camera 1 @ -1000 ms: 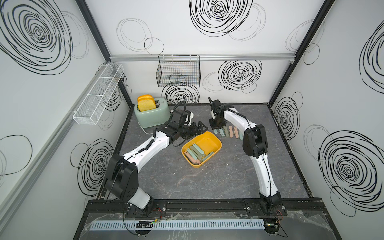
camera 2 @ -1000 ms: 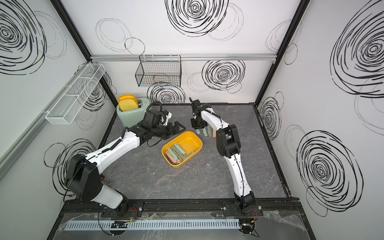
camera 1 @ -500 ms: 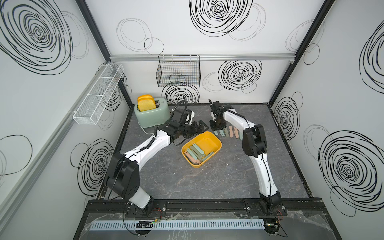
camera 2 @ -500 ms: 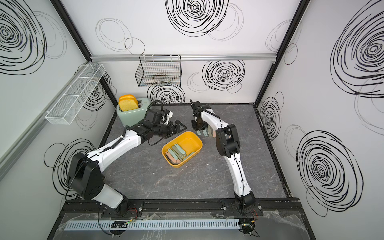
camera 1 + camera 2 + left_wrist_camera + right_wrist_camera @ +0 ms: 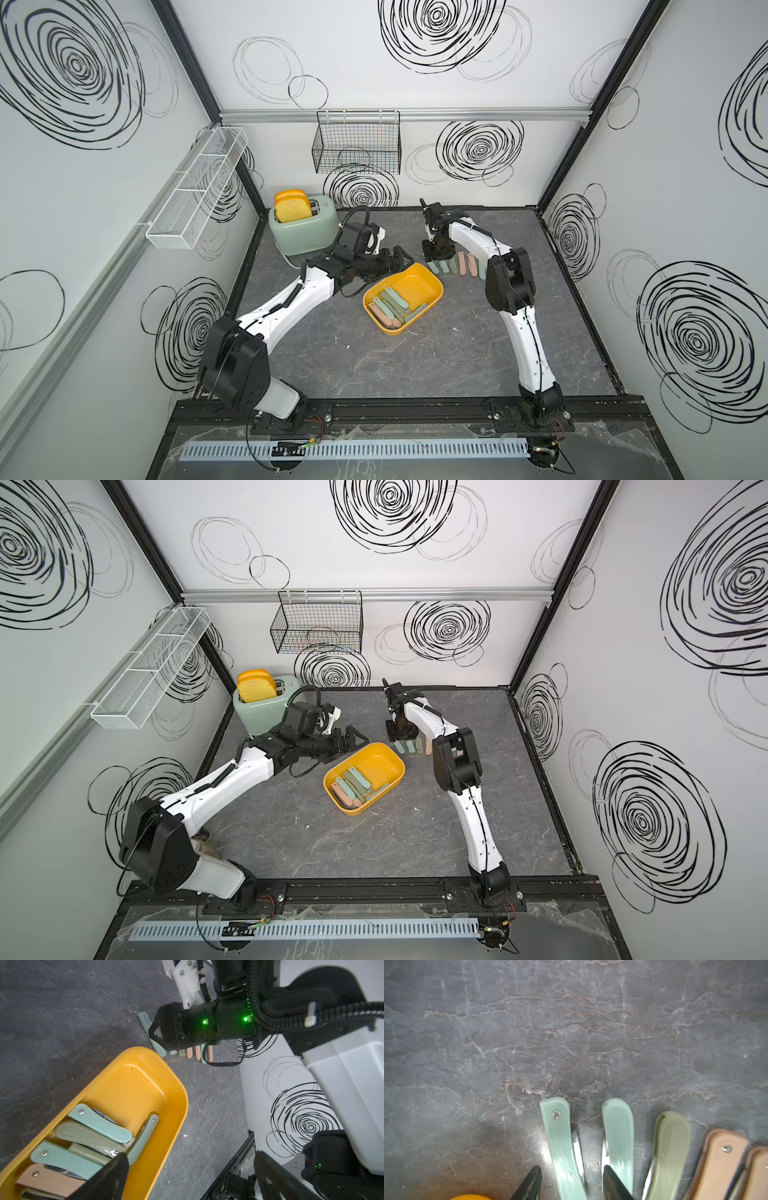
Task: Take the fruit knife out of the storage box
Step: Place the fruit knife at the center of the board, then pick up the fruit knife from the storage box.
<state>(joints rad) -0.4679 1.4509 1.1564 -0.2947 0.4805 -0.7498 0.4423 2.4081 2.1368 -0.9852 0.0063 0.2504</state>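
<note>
Toaster sat at back-L of desk. L gripper hung wide open, empty, just beside far-L rim of storage box. Box lay mid-desk, set diag., w/ pile of folded fruit knives in its near end; far end bare. R of box, R gripper pointed down, jaws apart, straddling teal knife flat on desk, neither finger touching it. That knife was L end of knife row near box's far-R corner.
</note>
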